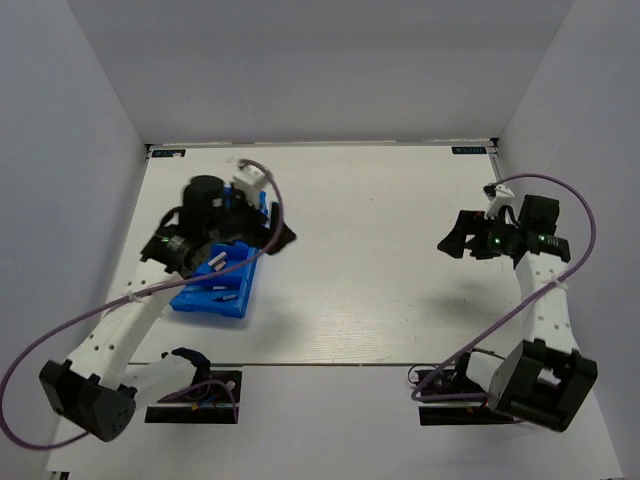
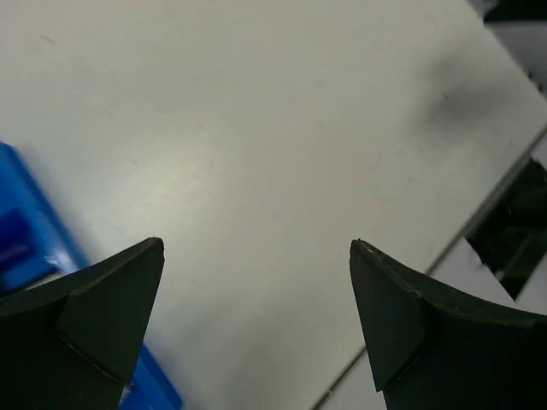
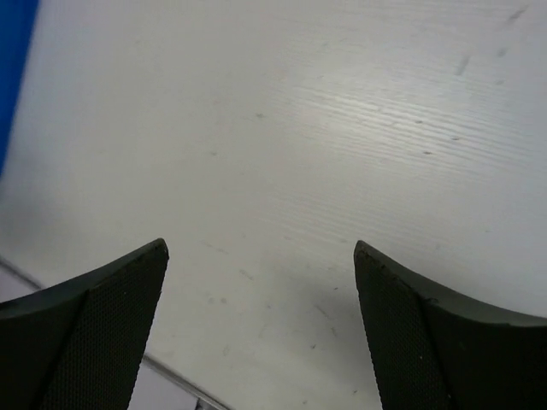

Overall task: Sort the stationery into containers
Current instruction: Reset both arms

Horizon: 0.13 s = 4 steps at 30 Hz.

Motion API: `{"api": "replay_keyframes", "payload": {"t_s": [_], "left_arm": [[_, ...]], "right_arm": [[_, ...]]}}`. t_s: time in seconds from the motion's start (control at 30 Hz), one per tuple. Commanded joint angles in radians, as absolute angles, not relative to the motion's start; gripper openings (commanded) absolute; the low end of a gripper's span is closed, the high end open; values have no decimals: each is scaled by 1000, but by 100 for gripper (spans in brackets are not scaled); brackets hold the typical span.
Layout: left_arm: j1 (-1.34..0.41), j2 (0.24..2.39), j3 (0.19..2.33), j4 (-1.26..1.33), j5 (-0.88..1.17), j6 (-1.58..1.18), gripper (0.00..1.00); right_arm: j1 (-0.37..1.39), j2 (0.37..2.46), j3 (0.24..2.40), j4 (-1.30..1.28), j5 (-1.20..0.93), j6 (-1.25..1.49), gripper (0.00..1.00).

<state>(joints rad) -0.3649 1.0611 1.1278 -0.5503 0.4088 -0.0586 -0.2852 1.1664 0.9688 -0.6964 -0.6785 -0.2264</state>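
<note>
1. Left claw point(image 2: 256, 249): fingers point(image 2: 102, 307) apart, nothing between them. Only bare surface point(image 2: 282, 128) shows under the gap.
2. Blue tray point(image 2: 24, 232) sits just beside that claw at the left edge of its wrist view. Tray blue shows above and below the left finger.
3. Top view: left claw point(image 1: 272, 236) hangs at the tray's far right corner. The left arm covers the tray's far end, so I can't tell what's in there.
4. Near end of the blue tray point(image 1: 205, 303) is visible. Its compartments hold a few small white items point(image 1: 216, 263), too small to identify.
5. Right claw point(image 3: 261, 249): fingers point(image 3: 94, 325) apart and empty, over bare surface. A strip of tray blue point(image 3: 13, 68) shows at the top-left edge of its wrist view.
6. Top view: right claw point(image 1: 455, 238) is well apart from the tray, off the tray's right side and pointing toward it.
</note>
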Motion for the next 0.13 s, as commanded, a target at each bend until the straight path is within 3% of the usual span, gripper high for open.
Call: {"api": "replay_keyframes", "payload": {"t_s": [0.0, 0.1], "left_arm": [[-582, 1112, 1088, -680, 274, -155, 100], [-653, 1143, 1069, -678, 224, -147, 100]], "right_arm": [[-270, 1051, 875, -441, -419, -54, 90], [-258, 1011, 824, -397, -391, -58, 90]]}}
